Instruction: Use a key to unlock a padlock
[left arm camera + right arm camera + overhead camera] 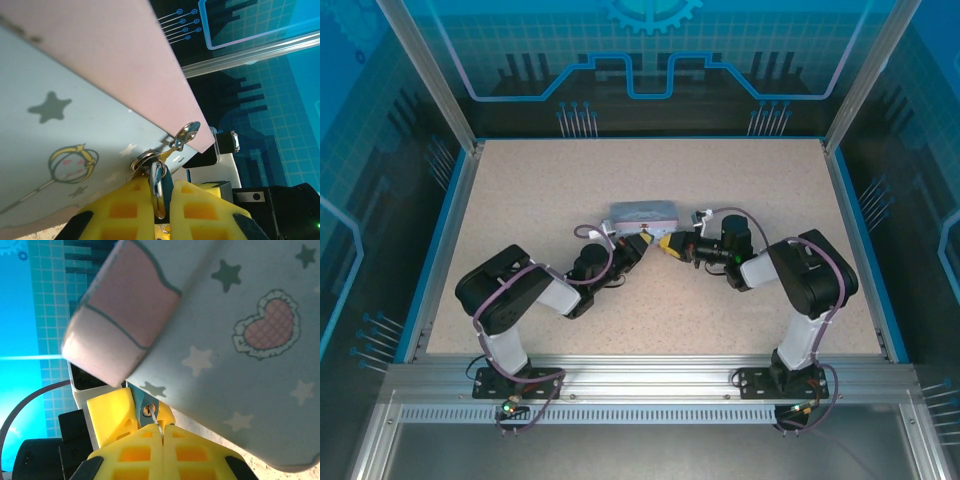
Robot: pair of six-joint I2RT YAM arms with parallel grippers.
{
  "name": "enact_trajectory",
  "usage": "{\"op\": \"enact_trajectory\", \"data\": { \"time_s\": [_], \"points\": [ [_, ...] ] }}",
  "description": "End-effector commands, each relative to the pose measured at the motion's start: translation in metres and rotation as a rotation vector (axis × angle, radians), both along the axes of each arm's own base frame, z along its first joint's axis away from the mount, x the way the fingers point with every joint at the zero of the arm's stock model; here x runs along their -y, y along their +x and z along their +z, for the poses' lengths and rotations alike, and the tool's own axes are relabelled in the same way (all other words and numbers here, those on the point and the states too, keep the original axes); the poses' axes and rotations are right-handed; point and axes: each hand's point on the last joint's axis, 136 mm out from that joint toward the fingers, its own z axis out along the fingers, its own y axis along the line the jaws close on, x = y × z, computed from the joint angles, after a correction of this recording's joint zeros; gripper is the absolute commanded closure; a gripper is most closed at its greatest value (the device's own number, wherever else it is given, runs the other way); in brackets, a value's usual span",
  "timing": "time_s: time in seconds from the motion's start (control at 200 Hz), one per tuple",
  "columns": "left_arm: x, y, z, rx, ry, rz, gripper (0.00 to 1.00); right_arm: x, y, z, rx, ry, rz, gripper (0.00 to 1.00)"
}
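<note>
**A:** Where is the padlock?

**B:** At the bottom centre of the left wrist view, seen edge-on. The left gripper is clenched on it, with a yellow finger pressed against each side. The thin shackle rises from it into a metal ring on the front of the pale-blue tin.

**A:** And from overhead?

**B:** The tin lies in the middle of the table. The two grippers meet tip to tip just below the tin's lower edge, the left one coming in from the lower left and the right gripper from the right.

**A:** How does the right one stand?

**B:** Its yellow fingers are squeezed together at the bottom centre of the right wrist view, pinching a thin sliver of metal, the key. The key slants up and left to a small brassy keyhole in the padlock's teal body. Whether its tip is inside the hole cannot be told.

**A:** Anything beside them?

**B:** A shiny hasp flap sticks out past the tin's pink edge, right of centre in the left wrist view.
</note>
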Motion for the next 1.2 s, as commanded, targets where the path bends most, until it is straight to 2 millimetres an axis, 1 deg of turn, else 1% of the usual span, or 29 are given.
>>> {"op": "enact_trajectory", "data": {
  "time_s": [0.0, 0.195, 0.265, 0.405, 0.47, 0.615, 0.71, 0.885, 1.0, 1.115, 1.196],
  "points": [
    [0.042, -0.035, 0.021, 0.064, -0.066, -0.246, 1.00, -0.010, 0.014, 0.028, 0.079, 0.056, -0.009, 1.00],
    [0.041, -0.035, 0.017, 0.070, -0.063, -0.250, 1.00, -0.008, 0.015, 0.029, 0.048, 0.073, -0.021, 1.00],
    [0.040, -0.035, 0.012, 0.059, -0.044, -0.249, 1.00, -0.009, 0.015, 0.029, 0.043, 0.077, -0.018, 1.00],
    [0.040, -0.036, 0.014, 0.069, -0.032, -0.253, 1.00, -0.009, 0.015, 0.028, 0.040, 0.078, -0.018, 1.00],
    [0.041, -0.035, 0.015, 0.071, -0.036, -0.256, 1.00, -0.011, 0.014, 0.029, 0.071, 0.065, 0.000, 1.00],
    [0.043, -0.036, 0.020, 0.062, -0.060, -0.271, 1.00, -0.015, 0.010, 0.020, 0.152, -0.040, 0.036, 1.00],
    [0.041, -0.037, 0.025, 0.058, -0.081, -0.278, 1.00, -0.013, 0.009, 0.018, 0.217, -0.092, 0.044, 1.00],
    [0.037, -0.038, 0.026, 0.030, -0.125, -0.286, 1.00, -0.011, 0.007, 0.017, 0.311, -0.160, 0.063, 1.00],
    [0.040, -0.036, 0.025, 0.012, -0.155, -0.290, 1.00, -0.012, 0.004, 0.013, 0.336, -0.183, 0.076, 1.00],
    [0.041, -0.035, 0.031, 0.022, -0.164, -0.295, 1.00, -0.010, 0.003, 0.007, 0.339, -0.193, 0.071, 1.00],
    [0.041, -0.036, 0.033, 0.023, -0.168, -0.301, 1.00, -0.008, 0.005, 0.009, 0.340, -0.158, 0.062, 1.00]
  ]
}}
